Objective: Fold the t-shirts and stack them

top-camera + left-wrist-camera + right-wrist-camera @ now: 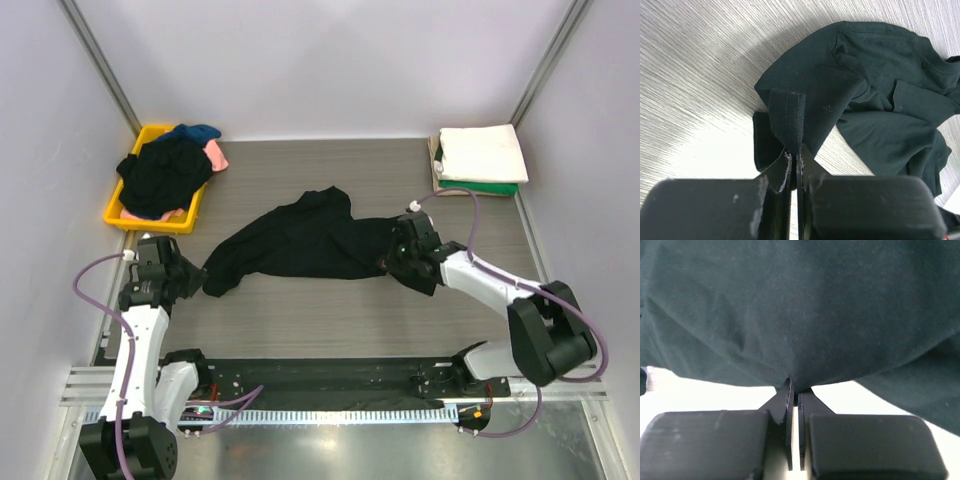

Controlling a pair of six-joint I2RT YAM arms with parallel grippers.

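Observation:
A large black t-shirt [300, 243] lies crumpled across the middle of the table. My left gripper [196, 276] is shut on its hemmed left corner [794, 117], the cloth pinched between the fingertips [785, 165]. My right gripper [397, 256] is shut on the shirt's right edge [795, 386], with dark cloth [800, 310] filling that wrist view. At the back right, a folded white t-shirt [483, 152] rests on a green one [480, 187]. More t-shirts sit heaped in the yellow tray [116, 203]: black [163, 175], blue [196, 131], pink [217, 157].
The tray stands at the back left against the wall. Grey walls with metal posts [98, 55] close in the table on three sides. A black rail [320, 378] runs along the near edge between the arm bases.

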